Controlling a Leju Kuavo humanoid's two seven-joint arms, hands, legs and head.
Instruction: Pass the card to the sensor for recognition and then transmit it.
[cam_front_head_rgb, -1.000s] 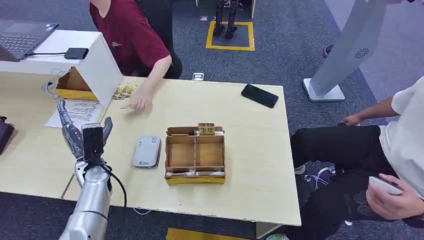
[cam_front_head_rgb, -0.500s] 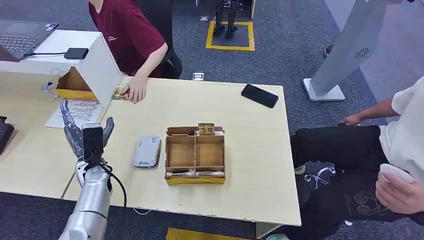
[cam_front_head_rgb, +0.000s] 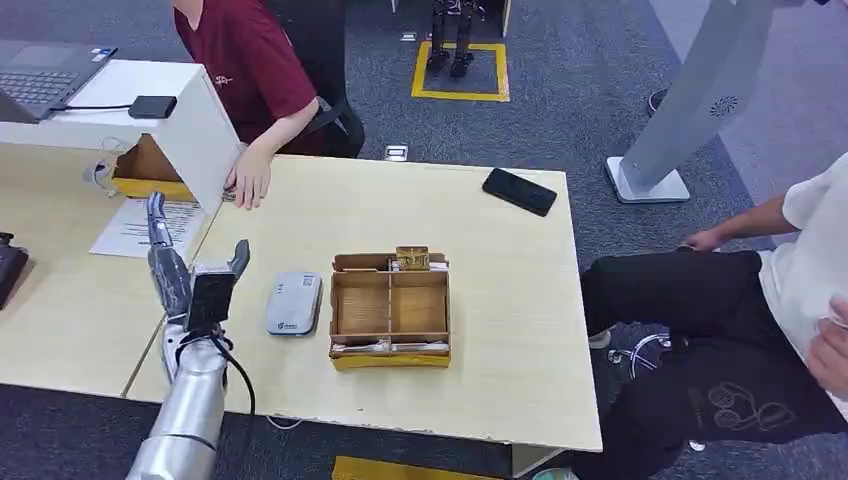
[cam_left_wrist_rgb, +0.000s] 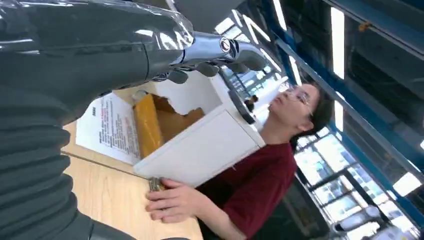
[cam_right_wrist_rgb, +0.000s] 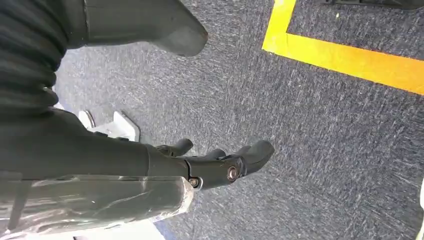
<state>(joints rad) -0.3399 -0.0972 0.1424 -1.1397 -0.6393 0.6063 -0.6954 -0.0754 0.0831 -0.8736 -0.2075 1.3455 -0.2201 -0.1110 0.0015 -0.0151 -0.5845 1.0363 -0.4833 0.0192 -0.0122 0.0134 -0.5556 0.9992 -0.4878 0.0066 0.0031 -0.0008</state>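
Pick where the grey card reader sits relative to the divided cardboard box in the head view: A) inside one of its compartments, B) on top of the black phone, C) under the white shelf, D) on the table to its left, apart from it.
D: the grey card reader lies flat on the table, left of the cardboard box, with a strip of bare tabletop between them.

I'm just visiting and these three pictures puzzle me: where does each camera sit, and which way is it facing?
Head view: high on the body, looking down at the table; the left arm and left robot hand show.
Left wrist view: behind the left robot hand, facing the white box and the person in red.
Right wrist view: on the hanging arm, facing carpet; right robot hand shows.
Head and left wrist views share that box and person.
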